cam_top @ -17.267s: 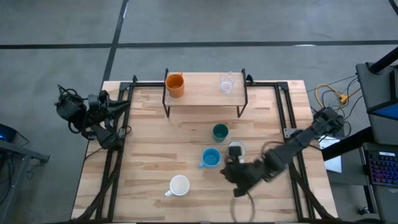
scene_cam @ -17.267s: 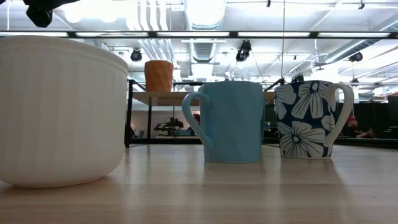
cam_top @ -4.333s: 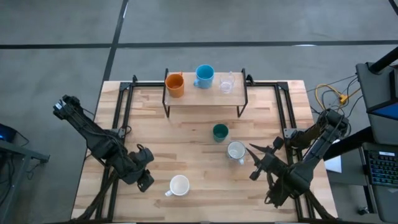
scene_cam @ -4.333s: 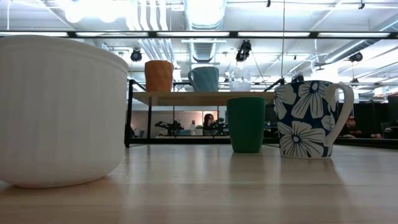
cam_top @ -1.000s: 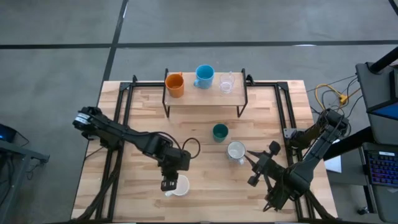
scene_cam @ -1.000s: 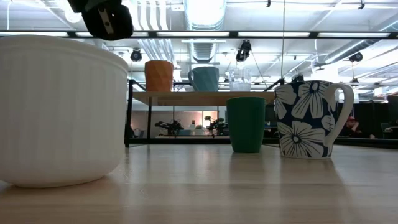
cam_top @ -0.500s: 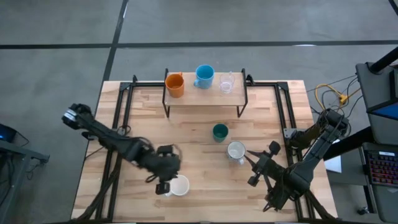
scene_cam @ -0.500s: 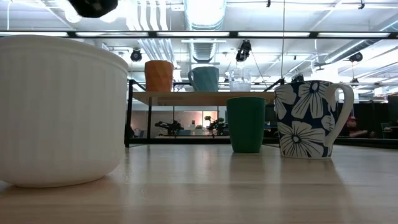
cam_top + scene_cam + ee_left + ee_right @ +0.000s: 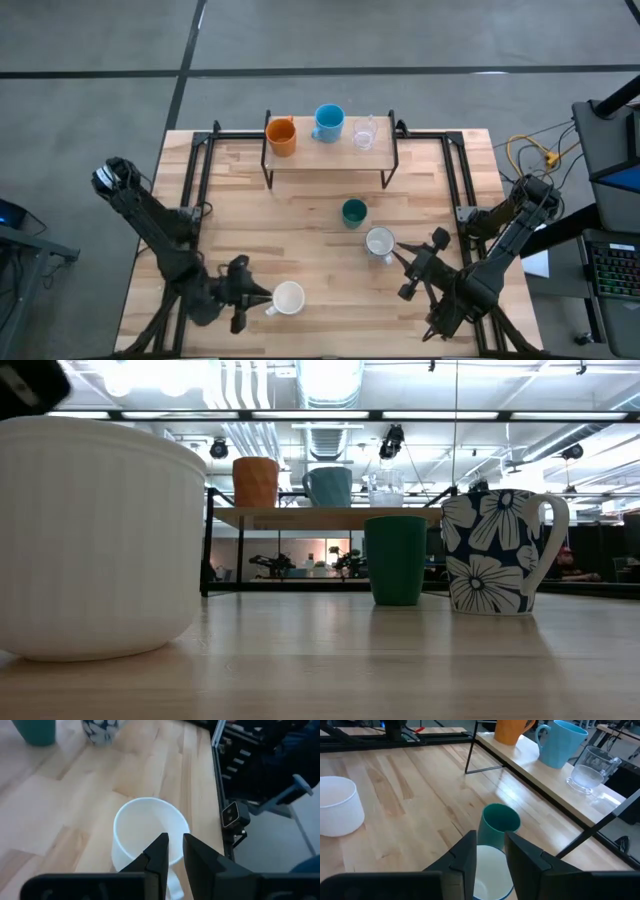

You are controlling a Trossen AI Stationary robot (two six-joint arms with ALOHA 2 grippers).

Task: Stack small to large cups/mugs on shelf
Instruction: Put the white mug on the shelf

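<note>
Left gripper (image 9: pixel 243 292) at the table's 7 o'clock, fingers nearly closed, empty, aimed at white cup (image 9: pixel 289 298) toward 3 o'clock; arm bent low along the left edge. Right gripper (image 9: pixel 412 270) narrowly parted over grey-white mug (image 9: pixel 379 242). Orange, light blue, glass cups on shelf (image 9: pixel 330 152) at 12 o'clock

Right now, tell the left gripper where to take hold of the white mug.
Grip the white mug by its rim, one finger inside and one outside. It stands upright, mouth open, its handle toward the left gripper, which sits beside it well above the table and can come in from that side.
</note>
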